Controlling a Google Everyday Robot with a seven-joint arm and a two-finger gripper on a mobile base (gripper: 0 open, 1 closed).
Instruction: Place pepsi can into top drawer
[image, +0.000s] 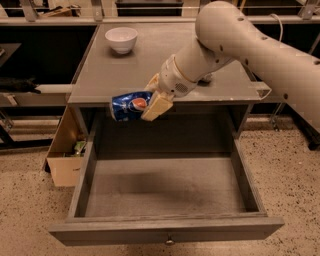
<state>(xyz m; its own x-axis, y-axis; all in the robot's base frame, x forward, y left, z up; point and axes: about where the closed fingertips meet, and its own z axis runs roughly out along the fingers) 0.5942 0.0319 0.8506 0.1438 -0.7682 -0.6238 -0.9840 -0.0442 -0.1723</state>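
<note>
The pepsi can (128, 106), blue with a round red, white and blue logo, lies sideways in my gripper (150, 101). The gripper is shut on the can's right end and holds it in the air at the front edge of the counter (150, 60), above the back left of the top drawer (165, 190). The drawer is pulled wide open, and its grey floor is bare. Its front panel carries one small round metal knob (170, 242).
A white bowl (121, 39) stands at the back left of the counter. My arm (250, 45) crosses the counter's right side and hides what lies behind it. An open cardboard box (65, 155) with items stands on the floor left of the cabinet.
</note>
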